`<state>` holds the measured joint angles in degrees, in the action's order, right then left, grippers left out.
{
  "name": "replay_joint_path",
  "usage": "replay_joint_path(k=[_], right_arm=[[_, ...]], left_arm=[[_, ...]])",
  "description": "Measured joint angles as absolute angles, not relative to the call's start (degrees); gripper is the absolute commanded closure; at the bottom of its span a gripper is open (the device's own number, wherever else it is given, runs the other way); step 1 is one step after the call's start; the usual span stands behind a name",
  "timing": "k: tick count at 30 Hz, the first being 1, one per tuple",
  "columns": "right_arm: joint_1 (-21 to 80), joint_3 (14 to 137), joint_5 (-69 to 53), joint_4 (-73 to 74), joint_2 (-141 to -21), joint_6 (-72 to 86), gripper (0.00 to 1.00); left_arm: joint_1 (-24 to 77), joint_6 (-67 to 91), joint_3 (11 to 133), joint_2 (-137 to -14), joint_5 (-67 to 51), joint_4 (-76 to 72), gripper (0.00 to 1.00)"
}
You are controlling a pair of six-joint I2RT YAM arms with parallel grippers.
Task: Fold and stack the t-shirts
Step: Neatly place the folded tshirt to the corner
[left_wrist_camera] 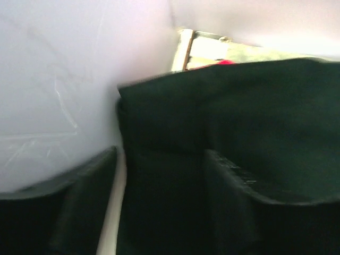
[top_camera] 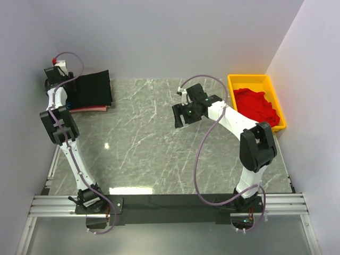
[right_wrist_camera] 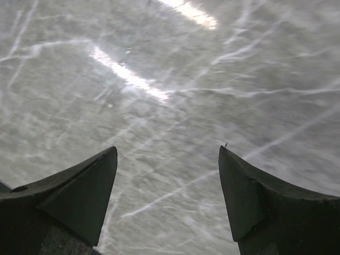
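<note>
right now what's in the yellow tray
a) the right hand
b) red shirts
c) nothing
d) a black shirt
b: the red shirts lie crumpled in the tray, while the black shirt sits folded at the table's far left.

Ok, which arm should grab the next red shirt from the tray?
Right. The right gripper hangs open over bare table near the tray holding the red shirts; the left gripper is far across, at the black shirt.
</note>
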<state>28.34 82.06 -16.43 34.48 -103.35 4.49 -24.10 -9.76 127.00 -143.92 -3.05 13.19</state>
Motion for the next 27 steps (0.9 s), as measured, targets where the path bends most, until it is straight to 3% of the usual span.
replay_joint_path(k=[2,6,11,18,22,27], right_arm=[[27.49,82.06,-14.24,34.79,-102.06,2.63,0.13],[24.16,82.06,-10.63,35.07,-97.12,-0.99,0.10],[17.52,82.30,-7.84,35.24,-90.87,-3.51,0.08],[4.97,81.93,-13.21,37.39,-83.66,-5.54,0.07],[1.96,75.92,-14.98,37.71,-76.60,-5.87,0.07],[1.83,63.20,-15.05,39.07,-67.02,-6.55,0.07]], left_arm=[[-23.73,-8.93,126.45,-141.84,-3.73,14.52,0.01],[-23.09,-6.46,129.23,-136.64,-5.26,18.72,0.01],[-22.37,-5.96,126.50,-120.73,-7.68,21.93,0.01],[-8.62,-7.70,110.39,-92.44,-7.99,24.10,0.01],[-1.67,-4.93,102.65,-87.46,-12.12,29.21,0.01],[0.34,0.05,83.61,-85.03,-15.64,33.43,0.01]])
